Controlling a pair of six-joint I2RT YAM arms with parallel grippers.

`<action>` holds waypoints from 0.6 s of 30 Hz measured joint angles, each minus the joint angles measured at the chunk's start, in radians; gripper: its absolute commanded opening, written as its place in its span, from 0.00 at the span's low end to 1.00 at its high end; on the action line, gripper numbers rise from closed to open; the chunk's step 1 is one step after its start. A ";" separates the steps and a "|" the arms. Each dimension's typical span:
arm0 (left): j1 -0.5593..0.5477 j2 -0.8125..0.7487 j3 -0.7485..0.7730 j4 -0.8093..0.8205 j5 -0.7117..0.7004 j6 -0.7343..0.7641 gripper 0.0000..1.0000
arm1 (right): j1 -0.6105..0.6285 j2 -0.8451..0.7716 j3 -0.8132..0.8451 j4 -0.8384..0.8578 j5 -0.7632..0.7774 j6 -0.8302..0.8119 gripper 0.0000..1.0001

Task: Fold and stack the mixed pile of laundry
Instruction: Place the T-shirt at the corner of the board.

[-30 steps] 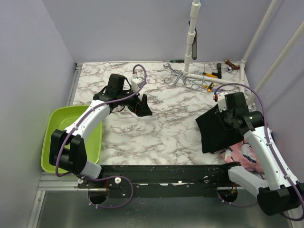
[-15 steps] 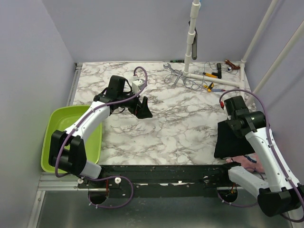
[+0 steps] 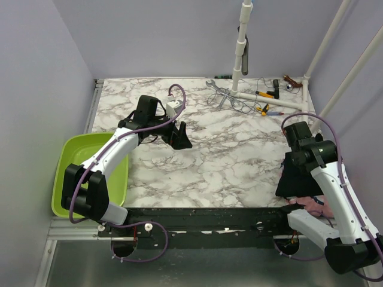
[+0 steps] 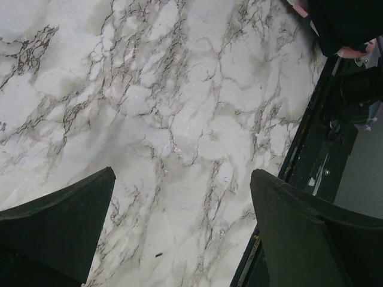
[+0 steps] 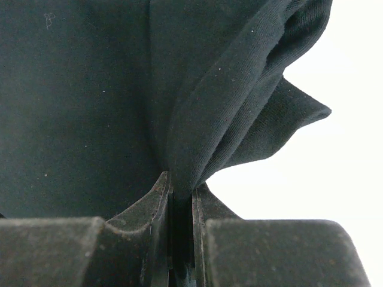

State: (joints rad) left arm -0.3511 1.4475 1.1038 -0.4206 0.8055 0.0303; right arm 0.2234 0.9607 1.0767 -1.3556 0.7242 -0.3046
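Observation:
My right gripper (image 3: 294, 160) is shut on a fold of the large black garment (image 3: 292, 180), which hangs bunched below it at the table's right front corner. In the right wrist view the black cloth (image 5: 90, 89) fills much of the frame and is pinched between the closed jaws of that gripper (image 5: 181, 186). The pink garment (image 3: 312, 206) lies under the right arm at the table's edge; a bit of it also shows in the left wrist view (image 4: 352, 52). The striped garment is out of view. My left gripper (image 3: 179, 136) is open and empty over bare marble (image 4: 182, 174).
A lime green basin (image 3: 72, 161) stands at the left front, beside the left arm. Hand tools and wires (image 3: 263, 95) lie at the back right around a white pole (image 3: 239, 54). The dark front rail (image 3: 203, 218) borders the marble table.
My right gripper has carried the black garment right and toward the front edge; it was already hanging from the gripper before. The left arm barely moved.

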 measured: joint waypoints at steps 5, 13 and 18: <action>0.000 0.000 0.000 0.000 0.000 0.000 0.99 | 0.000 -0.020 0.013 -0.025 0.031 -0.013 0.00; 0.000 0.000 0.000 0.000 0.000 0.000 0.99 | 0.000 -0.074 -0.050 -0.013 0.053 -0.083 0.01; 0.000 0.000 0.000 0.000 0.002 0.000 0.99 | 0.000 -0.087 -0.179 0.093 0.147 -0.193 0.37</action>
State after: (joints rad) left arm -0.3511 1.4475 1.1038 -0.4202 0.8078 0.0299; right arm 0.2234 0.8738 0.8974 -1.2629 0.8711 -0.4980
